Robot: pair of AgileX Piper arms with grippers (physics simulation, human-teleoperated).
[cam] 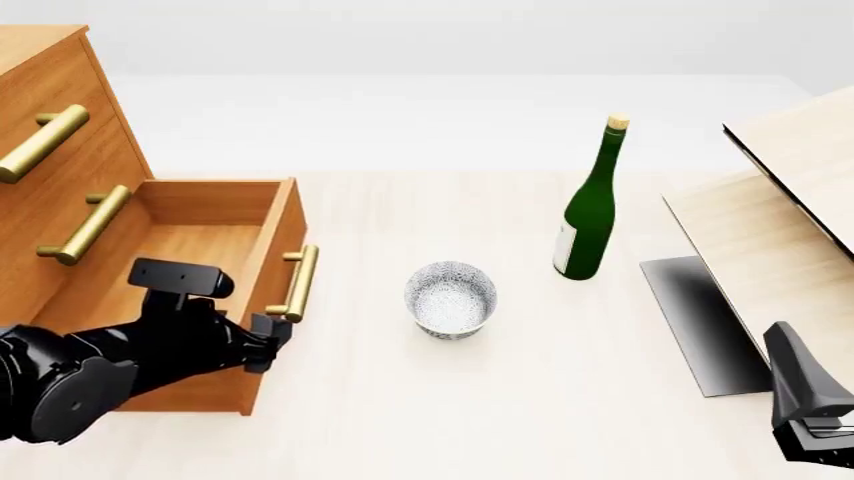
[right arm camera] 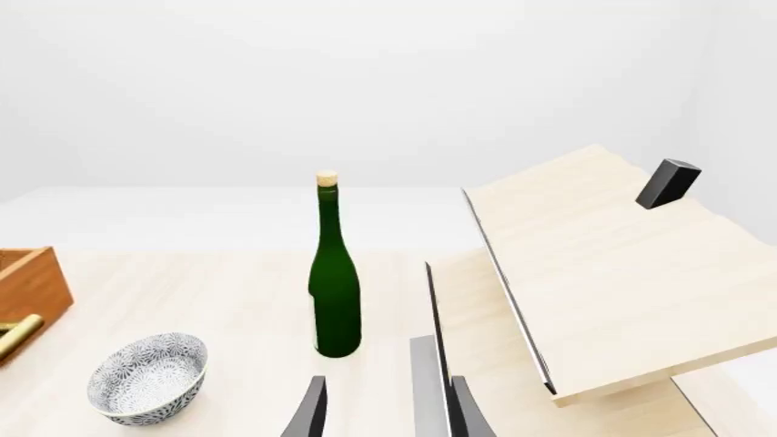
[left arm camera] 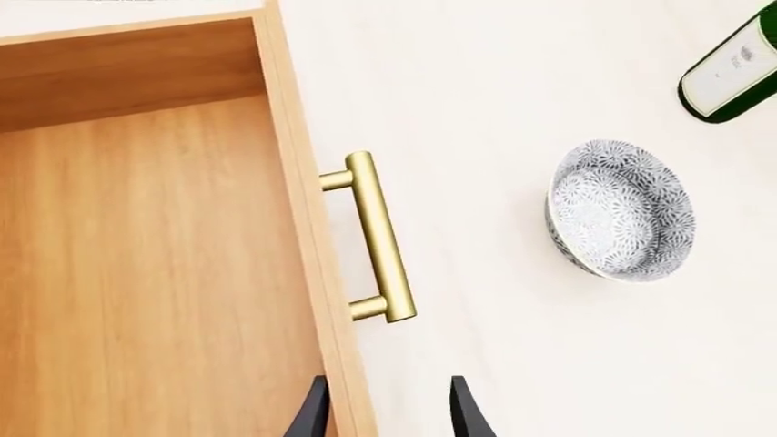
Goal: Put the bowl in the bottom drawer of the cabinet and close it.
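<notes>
Bottom drawer pulled out, bowl waiting
We've got both tools, left and right, spread apart, gripping nothing; speckled bowl sits upright.

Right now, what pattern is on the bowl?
The bowl carries a dense grey-and-white floral speckle, inside and out; it shows best in the left wrist view.

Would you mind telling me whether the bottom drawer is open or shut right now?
Open. The bottom drawer is pulled out of the cabinet, its bare wooden inside showing, and the bowl sits on the table outside it.
</notes>
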